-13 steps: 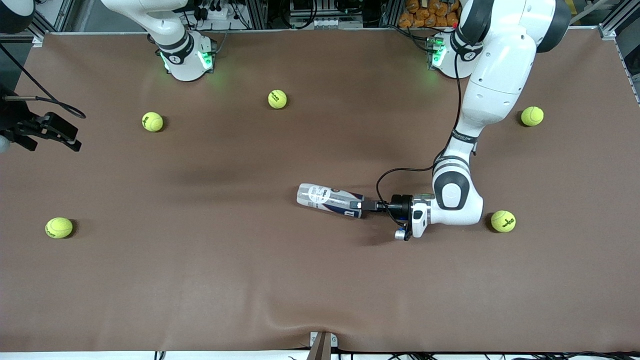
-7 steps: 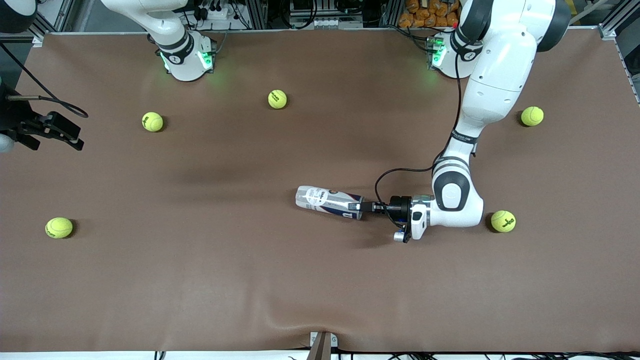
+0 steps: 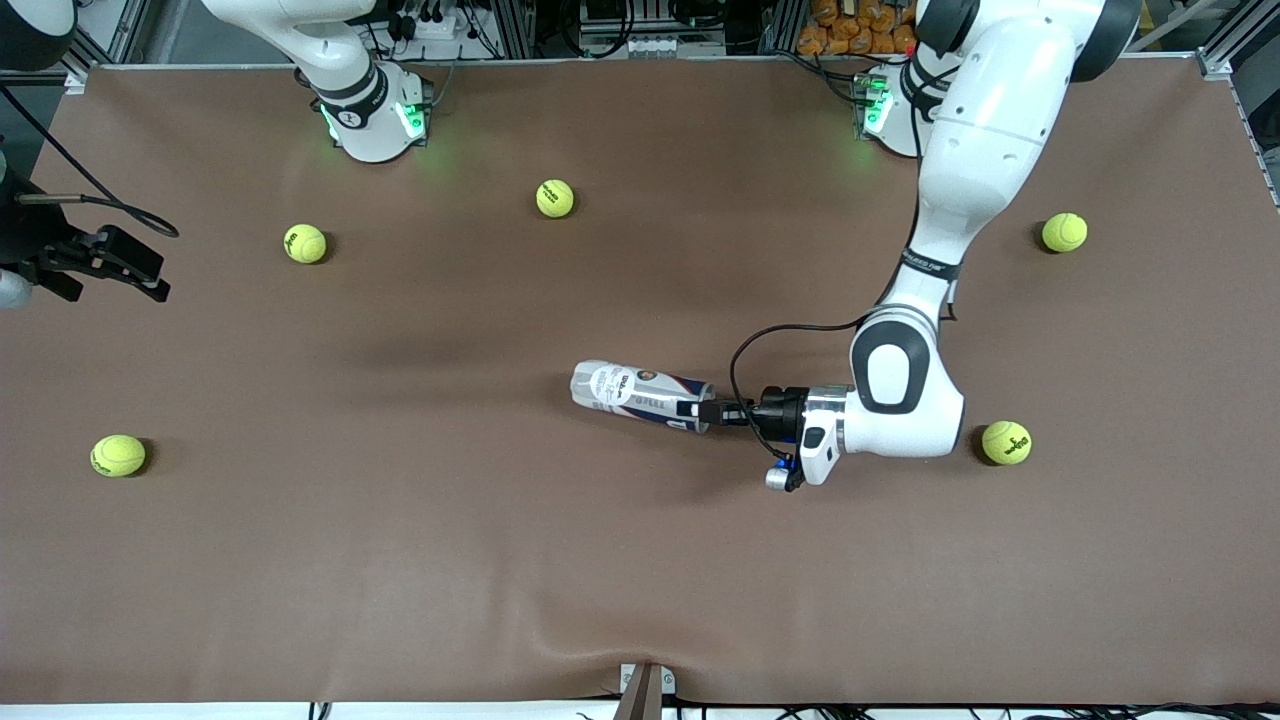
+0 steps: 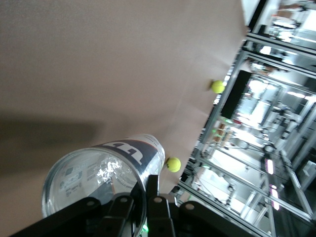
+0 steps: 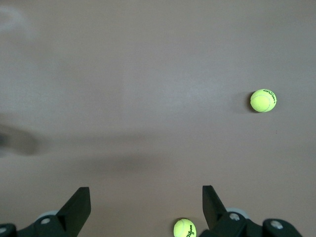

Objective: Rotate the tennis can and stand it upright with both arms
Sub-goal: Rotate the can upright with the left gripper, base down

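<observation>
One arm does the work you see: the left gripper [image 3: 712,411] is clamped on the rim of the tennis can [image 3: 640,396], one finger [image 4: 152,190] inside the open mouth and one outside, so the can hangs in the air above the middle of the table [image 3: 400,560], held by its end for turning; the right gripper [image 3: 115,268] waits spread wide and empty over the right arm's end of the table, probably to steady the can later.

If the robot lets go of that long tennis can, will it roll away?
It would drop first, then probably roll: the tennis can is held sideways in the air and is round. It looks empty, so likely light. The left gripper pinches only its rim, so it might slip.
</observation>
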You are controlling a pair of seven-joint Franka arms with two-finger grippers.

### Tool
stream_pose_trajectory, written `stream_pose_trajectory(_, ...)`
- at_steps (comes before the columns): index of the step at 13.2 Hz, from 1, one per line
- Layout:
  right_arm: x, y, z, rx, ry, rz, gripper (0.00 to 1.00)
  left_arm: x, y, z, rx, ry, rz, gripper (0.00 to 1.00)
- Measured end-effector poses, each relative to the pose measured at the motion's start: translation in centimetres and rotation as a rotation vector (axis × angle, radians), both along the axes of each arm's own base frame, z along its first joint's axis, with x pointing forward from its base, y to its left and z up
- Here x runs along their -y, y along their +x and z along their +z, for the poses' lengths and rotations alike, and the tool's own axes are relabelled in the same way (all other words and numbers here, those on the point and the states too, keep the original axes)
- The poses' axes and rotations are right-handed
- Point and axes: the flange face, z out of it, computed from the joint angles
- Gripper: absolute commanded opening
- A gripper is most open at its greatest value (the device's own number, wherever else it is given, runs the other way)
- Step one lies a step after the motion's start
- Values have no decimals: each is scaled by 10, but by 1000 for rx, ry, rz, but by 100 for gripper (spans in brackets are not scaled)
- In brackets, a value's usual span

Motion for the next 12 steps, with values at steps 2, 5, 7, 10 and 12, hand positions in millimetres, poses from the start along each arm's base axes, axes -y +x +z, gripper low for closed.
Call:
stream_pose_trajectory(2, 0, 0, 0, -1, 0, 0, 100, 8, 1, 30, -20, 65, -3, 0)
stream_pose_trajectory(5, 0, 0, -1, -3, 0, 0, 100, 21, -4, 60, -33, 201, -17, 0)
stream_pose_trajectory(7, 0, 0, -2, -4, 0, 0, 100, 38, -8, 81, -41, 311, -20, 0)
stream_pose_trajectory(10, 0, 0, -2, -4, 0, 0, 100, 66, -18, 108, -51, 458, 0, 0)
stream_pose_trajectory(12, 0, 0, -2, -4, 0, 0, 100, 86, -28, 115, -53, 560, 28, 0)
